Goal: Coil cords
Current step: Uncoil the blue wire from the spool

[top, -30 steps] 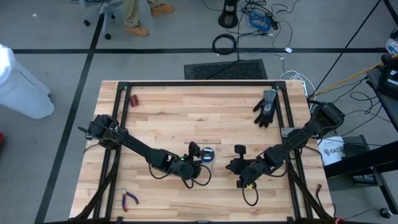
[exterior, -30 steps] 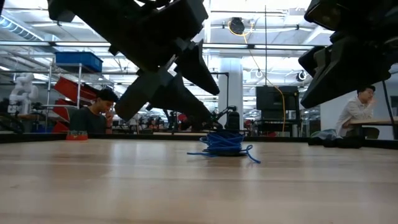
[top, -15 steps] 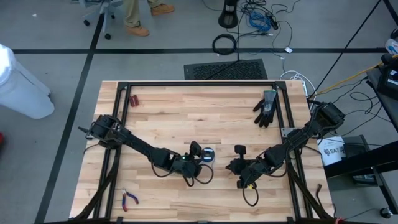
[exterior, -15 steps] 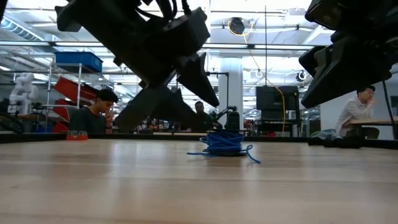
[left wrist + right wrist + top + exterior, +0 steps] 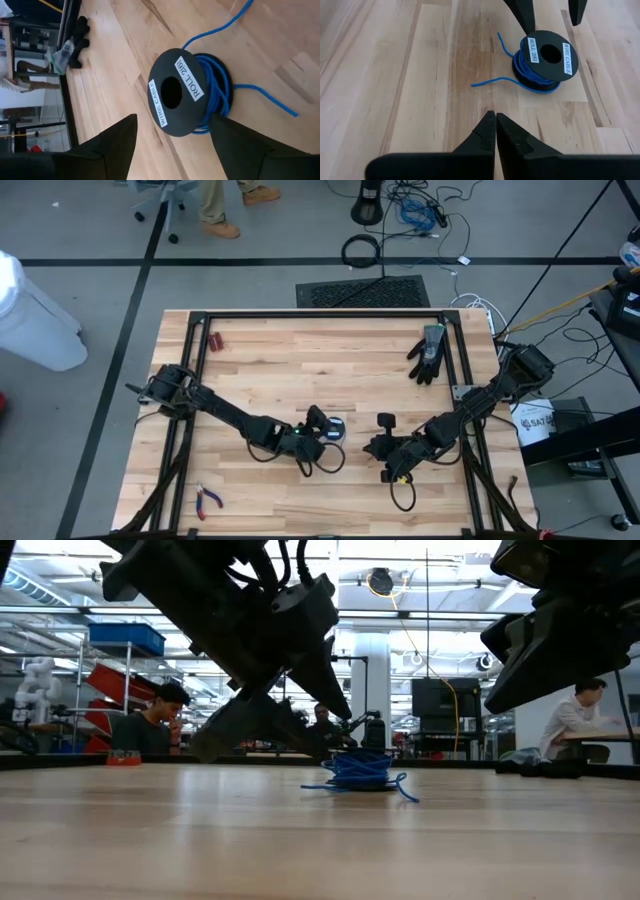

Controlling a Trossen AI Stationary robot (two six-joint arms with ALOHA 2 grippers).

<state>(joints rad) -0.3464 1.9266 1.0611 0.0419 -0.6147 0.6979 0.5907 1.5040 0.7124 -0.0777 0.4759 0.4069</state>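
The cord is a thin blue wire wound on a small black spool [image 5: 336, 428] labelled "WIRE CABLE". The spool lies flat on one flange [image 5: 545, 57] mid-table, and two loose wire ends [image 5: 490, 82] trail on the wood. My left gripper [image 5: 174, 120] is open and slants down at the spool. Its fingers [image 5: 117, 142] are above and just short of the spool without touching it. My right gripper [image 5: 495, 118] is shut and holds nothing. It hovers right of the spool [image 5: 372, 446], pointing toward it.
A black glove [image 5: 427, 352] lies at the far right. Red-handled pliers [image 5: 208, 499] lie near the front left corner, and small red pieces [image 5: 214, 340] at the far left. A black frame rail [image 5: 320, 314] borders the table. People sit beyond the table [image 5: 150, 720].
My left gripper has moved down and toward the spool, rolling a little about its own pointing line. It stays open. The spool and its loose ends have not moved.
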